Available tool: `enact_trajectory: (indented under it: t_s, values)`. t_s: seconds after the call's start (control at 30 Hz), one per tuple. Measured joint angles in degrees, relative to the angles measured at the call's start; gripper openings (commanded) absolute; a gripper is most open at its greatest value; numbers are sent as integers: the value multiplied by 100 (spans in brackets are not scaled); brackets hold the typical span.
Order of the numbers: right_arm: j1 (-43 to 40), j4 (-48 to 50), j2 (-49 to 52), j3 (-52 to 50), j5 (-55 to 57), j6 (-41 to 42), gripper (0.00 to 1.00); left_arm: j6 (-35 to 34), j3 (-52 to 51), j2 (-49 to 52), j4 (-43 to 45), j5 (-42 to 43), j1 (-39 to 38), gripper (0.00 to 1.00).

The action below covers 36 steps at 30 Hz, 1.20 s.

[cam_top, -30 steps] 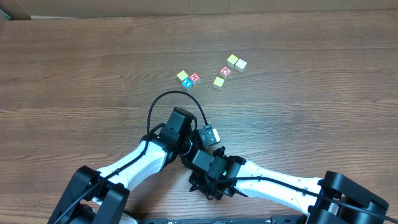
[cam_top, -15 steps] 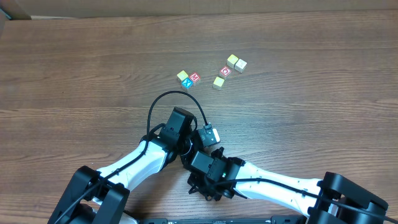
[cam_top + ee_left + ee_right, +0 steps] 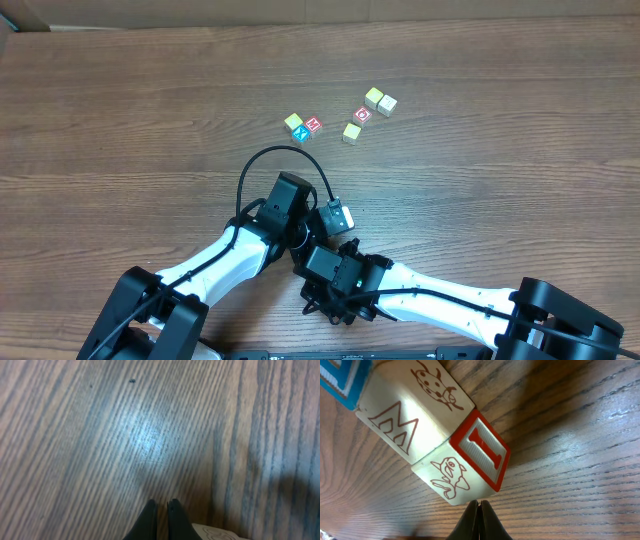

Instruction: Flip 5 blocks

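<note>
Several small blocks lie at the far middle of the table: a yellow-green one (image 3: 293, 121), a blue one (image 3: 302, 133) and a red one (image 3: 313, 124) together, others (image 3: 352, 132) to their right. Both arms are folded near the front edge, wrists pointing down, fingertips hidden in the overhead view. My right gripper (image 3: 479, 505) is shut, its tips just under a block with a red I face (image 3: 480, 455). Against that block lies a pale block with an M and a ladybug (image 3: 415, 405). My left gripper (image 3: 161, 505) is shut over bare wood, with a pale block corner (image 3: 215, 532) beside it.
A blue-faced block (image 3: 340, 380) shows at the top left corner of the right wrist view. The left wrist (image 3: 285, 203) and right wrist (image 3: 332, 275) sit close together, with a black cable (image 3: 262, 156) looping above them. The wooden table (image 3: 120, 120) spreads all around.
The right wrist has shifted slightly left and toward the front edge. The left arm and the far blocks have not moved.
</note>
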Motion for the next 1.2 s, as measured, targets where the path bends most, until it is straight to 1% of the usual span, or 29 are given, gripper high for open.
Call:
enact_trajectory:
  t_s: [0.23, 0.5, 1.2]
  values:
    - [2, -2, 0, 0, 0, -2, 4, -90, -7, 0, 286, -52, 0, 4]
    - [13, -7, 0, 0, -4, -2, 4, -153, -7, 0, 299, -68, 0, 4]
    - [404, -37, 0, 0, -153, 24, 4, -175, -7, 0, 304, -70, 0, 4]
